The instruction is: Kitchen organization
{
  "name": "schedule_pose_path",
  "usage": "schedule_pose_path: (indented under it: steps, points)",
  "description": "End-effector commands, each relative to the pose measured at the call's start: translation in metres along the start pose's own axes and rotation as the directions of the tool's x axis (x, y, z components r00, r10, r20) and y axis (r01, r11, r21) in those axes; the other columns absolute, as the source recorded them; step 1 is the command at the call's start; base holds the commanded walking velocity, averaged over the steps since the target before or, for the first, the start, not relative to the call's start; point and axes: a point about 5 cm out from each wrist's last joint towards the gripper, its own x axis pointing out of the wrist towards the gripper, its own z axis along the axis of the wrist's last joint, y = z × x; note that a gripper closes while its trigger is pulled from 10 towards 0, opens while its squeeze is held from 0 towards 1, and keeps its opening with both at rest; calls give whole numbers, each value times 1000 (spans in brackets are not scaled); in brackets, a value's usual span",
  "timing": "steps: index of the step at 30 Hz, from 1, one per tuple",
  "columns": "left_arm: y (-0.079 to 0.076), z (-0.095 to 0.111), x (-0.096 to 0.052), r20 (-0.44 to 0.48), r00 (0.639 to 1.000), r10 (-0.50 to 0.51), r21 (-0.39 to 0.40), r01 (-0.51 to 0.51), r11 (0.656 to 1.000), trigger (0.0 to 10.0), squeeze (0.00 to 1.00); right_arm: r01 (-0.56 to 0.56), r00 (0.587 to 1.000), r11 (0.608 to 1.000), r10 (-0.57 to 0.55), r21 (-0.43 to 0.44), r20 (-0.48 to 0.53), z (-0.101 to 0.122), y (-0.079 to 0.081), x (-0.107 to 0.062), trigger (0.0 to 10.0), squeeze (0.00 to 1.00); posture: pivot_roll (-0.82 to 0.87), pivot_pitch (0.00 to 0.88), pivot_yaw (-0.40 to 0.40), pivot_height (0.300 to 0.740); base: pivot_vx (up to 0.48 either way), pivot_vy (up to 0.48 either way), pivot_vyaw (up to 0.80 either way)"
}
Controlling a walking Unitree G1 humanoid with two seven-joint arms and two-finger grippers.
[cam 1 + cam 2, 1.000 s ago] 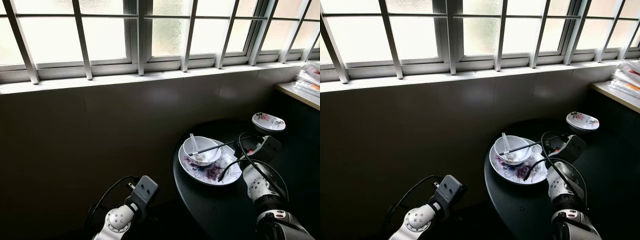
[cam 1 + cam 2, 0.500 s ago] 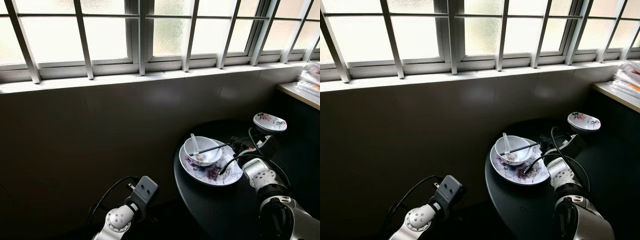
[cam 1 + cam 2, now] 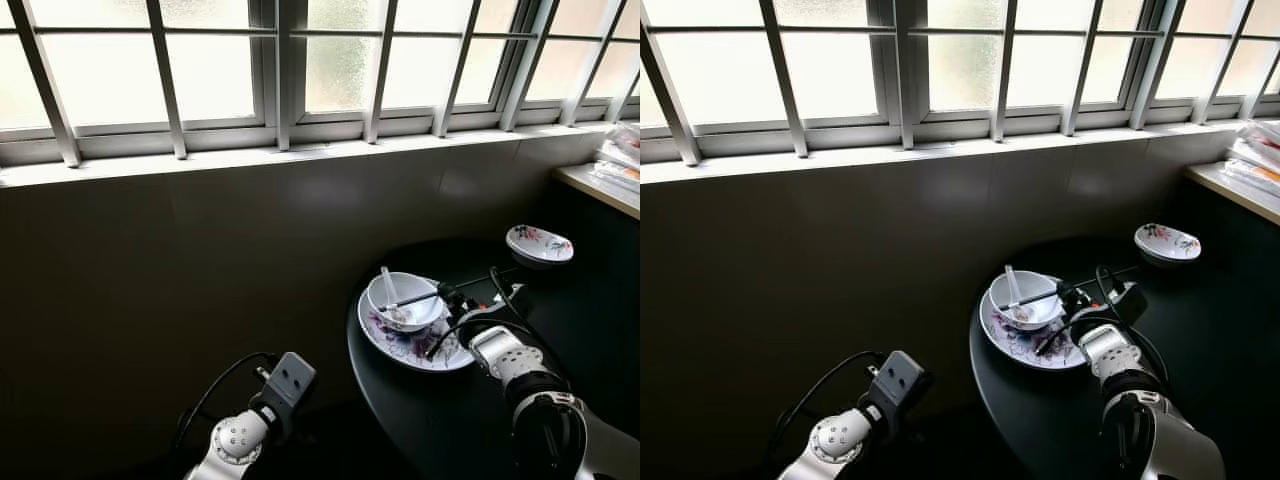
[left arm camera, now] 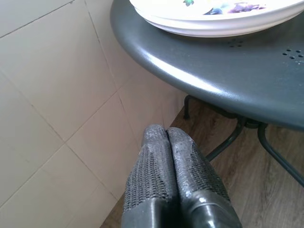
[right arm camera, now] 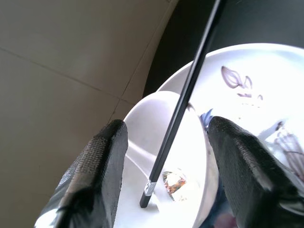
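A white bowl (image 3: 403, 300) sits on a flowered plate (image 3: 415, 347) on the round dark table (image 3: 440, 420). A white spoon (image 3: 388, 290) lies in the bowl, and a black chopstick (image 3: 415, 297) rests across its rim. My right gripper (image 3: 447, 297) hovers at the bowl's right edge. In the right wrist view that gripper (image 5: 168, 126) is open, its fingers wide apart with the chopstick (image 5: 183, 102) running between them, untouched. My left gripper (image 4: 166, 132) hangs shut and empty, low beside the table's left edge (image 4: 213, 71).
A small flowered dish (image 3: 539, 245) stands at the table's far right. A counter with packets (image 3: 620, 165) lies further right. A dark tiled wall under barred windows runs close behind the table. Table legs and wooden floor (image 4: 247, 180) show below.
My right gripper has swung left from beside the plate to the bowl's right rim, and its fingers now straddle the chopstick. The left arm has stayed still.
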Motion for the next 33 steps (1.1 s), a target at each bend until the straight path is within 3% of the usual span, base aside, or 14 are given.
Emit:
schedule_pose_path:
  steps: [1,5,6,10,12,15,18,19,22,24,25,27,31,33]
  points:
    - [0,2,-1,8,1000,3,7,-4,1000,10000,0,-32,999,998,32,-61,3,1,10,3,10000,0,67,0,-56,740,0,0,0]
    - [0,1,-2,8,1000,5,3,-5,1000,10000,0,-16,998,980,28,-196,60,6,16,4,10000,0,64,0,-56,740,0,0,0]
    - [-1,1,-2,7,1000,4,1,-4,1000,10000,0,27,994,950,6,-312,105,11,17,4,10000,0,62,0,-56,740,0,0,0]
    - [-1,1,-3,7,1000,3,-3,-3,1000,10000,0,29,980,881,68,-472,187,19,29,3,10000,0,58,0,-54,740,0,0,0]
    - [-2,0,-3,6,1000,0,-6,0,1000,10000,0,30,960,801,142,-598,240,22,43,2,10000,0,52,0,-51,740,0,0,0]
    - [-2,0,-3,8,1000,-1,-10,1,1000,10000,0,9,941,721,228,-693,249,17,57,0,10000,0,48,0,-50,740,0,0,0]
    - [-1,1,-4,25,1000,10,-27,-9,1000,10000,0,-46,928,621,317,-782,197,1,69,-3,10000,0,44,0,-51,740,0,0,0]
    - [0,3,-5,39,999,19,-40,-18,999,10000,0,-95,916,566,371,-819,150,-13,73,-6,10000,0,43,0,-51,740,0,0,0]
    - [3,5,-6,67,997,47,-60,-43,997,10000,0,-140,906,502,412,-854,94,-30,73,-12,10000,0,41,0,-51,740,0,0,0]
    - [7,7,-7,85,994,75,-82,-68,994,10000,0,-217,885,369,466,-904,-22,-54,72,-23,10000,0,39,0,-51,740,0,0,0]
    - [10,9,-8,100,990,99,-95,-90,991,10000,0,-276,853,219,504,-936,-134,-76,71,-34,10000,0,36,0,-50,740,0,0,0]
    - [14,11,-9,112,985,129,-105,-117,987,10000,0,-323,827,149,524,-935,-202,-92,68,-44,10000,0,33,0,-49,740,0,0,0]
    - [25,14,-12,131,964,232,-113,-218,969,10000,0,-353,816,108,521,-929,-249,-105,60,-57,10000,0,28,0,-46,740,0,0,617]
    - [44,15,-20,126,917,379,-125,-364,923,10000,0,-331,842,130,487,-935,-230,-106,49,-64,10000,0,25,0,-42,740,0,0,569]
